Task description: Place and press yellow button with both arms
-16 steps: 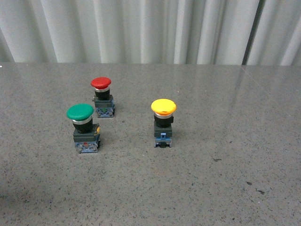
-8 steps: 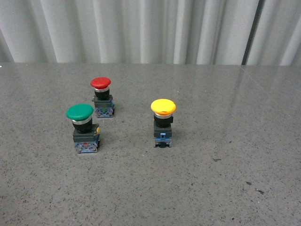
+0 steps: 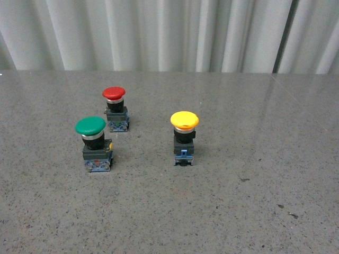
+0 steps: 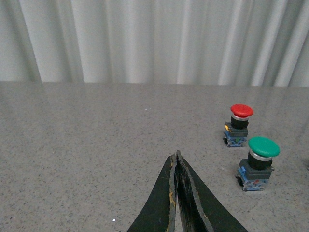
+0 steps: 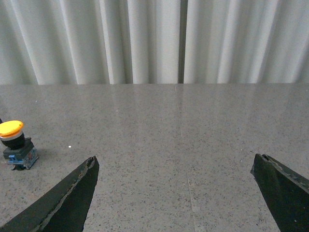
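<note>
The yellow button (image 3: 184, 137) stands upright near the middle of the grey table, with a yellow mushroom cap, black neck and dark base. The right wrist view shows the yellow button (image 5: 13, 143) small at the picture's edge, well apart from my right gripper (image 5: 175, 163), whose black fingers are spread wide open with only table between them. My left gripper (image 4: 175, 156) is shut, its two black fingers pressed together with nothing held, some way from the buttons. Neither arm appears in the front view.
A green-capped button (image 3: 95, 143) stands at the left of the table, a red-capped button (image 3: 115, 108) behind it; the left wrist view holds both the green button (image 4: 258, 163) and the red button (image 4: 238, 124). White curtains (image 3: 169, 32) hang behind the table's far edge.
</note>
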You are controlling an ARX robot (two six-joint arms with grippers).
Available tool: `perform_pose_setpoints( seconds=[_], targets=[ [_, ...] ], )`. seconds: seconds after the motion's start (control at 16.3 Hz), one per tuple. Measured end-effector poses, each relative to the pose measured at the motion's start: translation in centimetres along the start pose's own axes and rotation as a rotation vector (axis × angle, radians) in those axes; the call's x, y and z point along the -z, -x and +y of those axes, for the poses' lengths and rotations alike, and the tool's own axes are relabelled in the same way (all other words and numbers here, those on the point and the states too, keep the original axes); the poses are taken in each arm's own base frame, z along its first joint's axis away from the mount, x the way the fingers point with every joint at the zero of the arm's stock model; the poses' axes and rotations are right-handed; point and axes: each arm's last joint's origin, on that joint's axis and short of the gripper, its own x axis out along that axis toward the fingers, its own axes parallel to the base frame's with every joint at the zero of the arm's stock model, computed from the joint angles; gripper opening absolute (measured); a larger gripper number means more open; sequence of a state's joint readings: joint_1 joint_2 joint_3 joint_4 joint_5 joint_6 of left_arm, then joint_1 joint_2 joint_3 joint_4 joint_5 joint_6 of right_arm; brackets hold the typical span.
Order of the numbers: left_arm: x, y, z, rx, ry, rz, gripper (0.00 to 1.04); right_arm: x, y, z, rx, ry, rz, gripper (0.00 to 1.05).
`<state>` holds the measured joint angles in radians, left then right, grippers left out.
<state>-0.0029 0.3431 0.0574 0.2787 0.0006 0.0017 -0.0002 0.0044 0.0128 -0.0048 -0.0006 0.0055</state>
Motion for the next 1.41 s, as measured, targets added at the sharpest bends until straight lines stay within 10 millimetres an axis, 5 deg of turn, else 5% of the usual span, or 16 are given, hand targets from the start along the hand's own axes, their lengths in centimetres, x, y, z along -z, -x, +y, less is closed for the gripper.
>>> perform_pose_setpoints(
  seconds=[1.05,1.41],
  targets=[
    [1.3,2.2,0.0,-0.003,0.001,-0.006,0.02,0.0,0.0,0.0,0.0,0.0,0.0,0.98],
    [1.3,2.2,0.0,-0.004,0.002,-0.006,0.65,0.0,0.0,0.0,0.0,0.0,0.0,0.98]
  ],
)
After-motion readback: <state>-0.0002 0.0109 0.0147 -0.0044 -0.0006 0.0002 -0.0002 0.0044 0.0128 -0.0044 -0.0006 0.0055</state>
